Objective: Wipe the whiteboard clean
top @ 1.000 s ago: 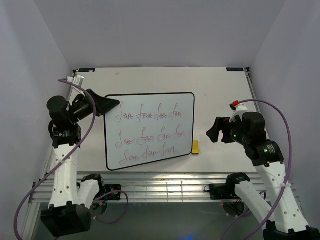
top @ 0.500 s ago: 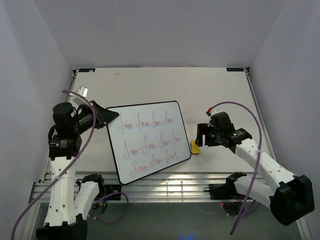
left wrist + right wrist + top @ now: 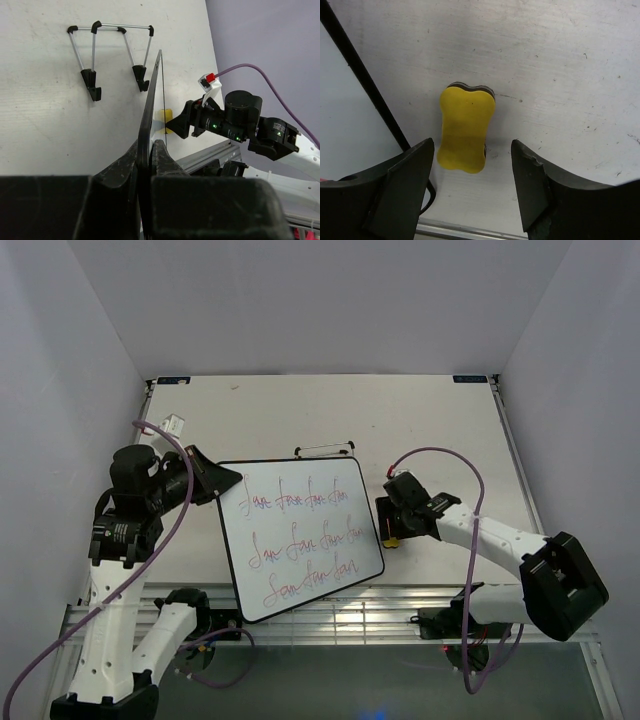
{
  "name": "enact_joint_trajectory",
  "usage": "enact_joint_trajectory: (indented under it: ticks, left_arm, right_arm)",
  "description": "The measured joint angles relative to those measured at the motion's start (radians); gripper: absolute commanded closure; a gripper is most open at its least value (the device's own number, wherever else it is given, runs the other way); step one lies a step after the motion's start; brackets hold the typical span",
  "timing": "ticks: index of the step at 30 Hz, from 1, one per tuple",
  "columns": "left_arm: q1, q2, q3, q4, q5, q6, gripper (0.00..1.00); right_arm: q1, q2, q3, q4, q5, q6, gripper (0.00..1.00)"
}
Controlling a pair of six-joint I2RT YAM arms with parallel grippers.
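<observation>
The whiteboard (image 3: pixel 300 537) is white with a black rim and bears three lines of red cursive scribble. It is lifted and tilted. My left gripper (image 3: pixel 222 479) is shut on its upper left corner; in the left wrist view the board (image 3: pixel 150 107) shows edge-on between my left gripper's jaws (image 3: pixel 145 155). The yellow eraser (image 3: pixel 389 538) lies on the table just right of the board. My right gripper (image 3: pixel 392 523) is open above it. In the right wrist view the eraser (image 3: pixel 465 128) lies just ahead of the open right gripper (image 3: pixel 472 162), with the board's rim (image 3: pixel 360 75) at left.
A silver metal easel stand (image 3: pixel 325 451) lies on the table behind the board; it also shows in the left wrist view (image 3: pixel 112 55). A metal rail (image 3: pixel 330 615) runs along the near table edge. Grey walls enclose the white table (image 3: pixel 430 430).
My left gripper has lowered and swung the whiteboard towards the near edge, uncovering the easel stand. My right arm has reached left and down over the yellow eraser.
</observation>
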Motion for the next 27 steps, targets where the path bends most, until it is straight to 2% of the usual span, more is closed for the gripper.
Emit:
enact_joint_trajectory:
  ticks: [5, 23, 27]
  left_arm:
    - [-0.023, 0.000, 0.003, -0.014, -0.043, -0.005, 1.00]
    - [-0.030, 0.001, -0.008, -0.006, -0.050, -0.012, 1.00]
    - [-0.031, 0.005, -0.023, 0.006, -0.037, -0.013, 1.00]
  right_arm:
    - [0.007, 0.033, 0.001, 0.019, 0.023, 0.002, 0.34]
    - [0.007, 0.077, 0.002, 0.050, 0.035, 0.000, 0.60]
    - [0.008, 0.072, 0.002, 0.049, 0.038, 0.000, 0.62]
